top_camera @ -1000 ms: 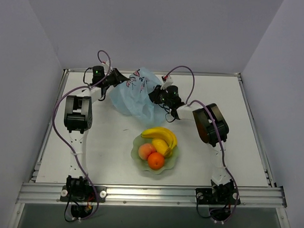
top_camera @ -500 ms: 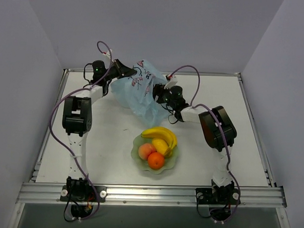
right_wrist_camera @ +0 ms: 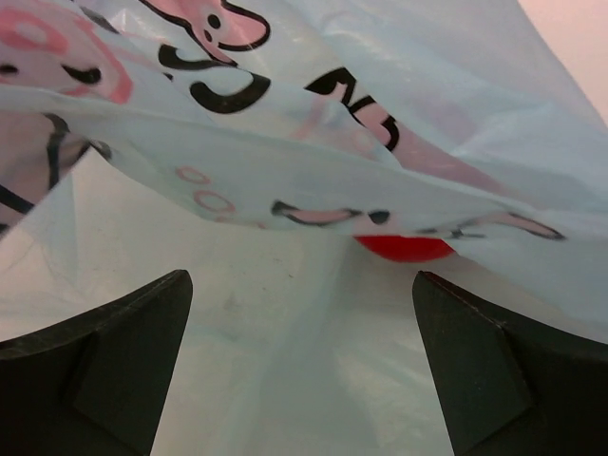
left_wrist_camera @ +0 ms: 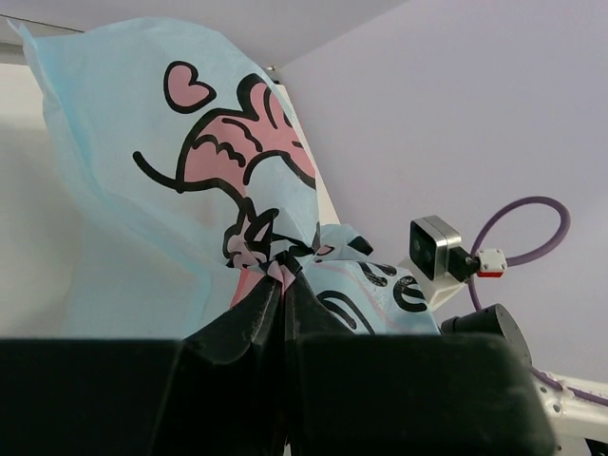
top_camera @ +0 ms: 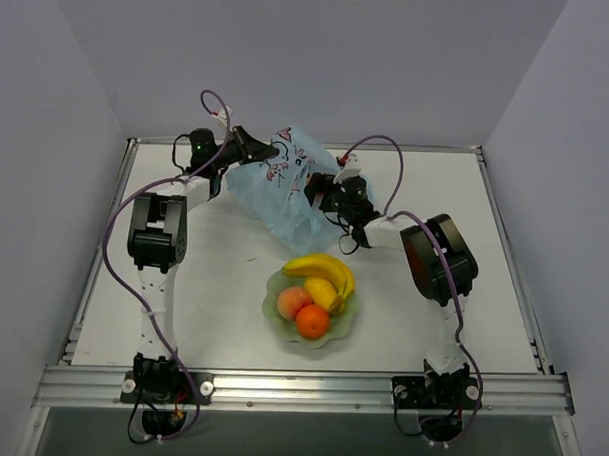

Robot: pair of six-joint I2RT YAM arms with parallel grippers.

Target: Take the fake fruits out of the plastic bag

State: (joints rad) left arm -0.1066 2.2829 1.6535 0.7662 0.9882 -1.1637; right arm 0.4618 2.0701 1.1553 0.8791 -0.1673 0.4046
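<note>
My left gripper (left_wrist_camera: 283,285) is clenched on a bunched fold of the bag (left_wrist_camera: 161,161), pinching the thin blue film near its printed top and holding that part up off the table (top_camera: 212,285). My right gripper (right_wrist_camera: 299,280) is spread wide and grasps nothing. It faces into what looks like the bag's opening.

Under a sagging fold of film I see a red curve, which I take to be the apple (right_wrist_camera: 404,249). It lies inside the bag, mostly hidden. The banana (top_camera: 321,266), mango (top_camera: 323,291), peach (top_camera: 293,303) and orange (top_camera: 312,321) lie in the green bowl (top_camera: 272,305), close to the bag.

I judge the bag to be limp, light and slick. It will sag over anything I reach for and may slide through a weak pinch, so a gathered fold is the best hold. The apple looks hard, glossy and round, and probably light. It could roll or pop out of a shallow grip. I would take it across its widest part, keeping the film out from between my fingers and the fruit.
</note>
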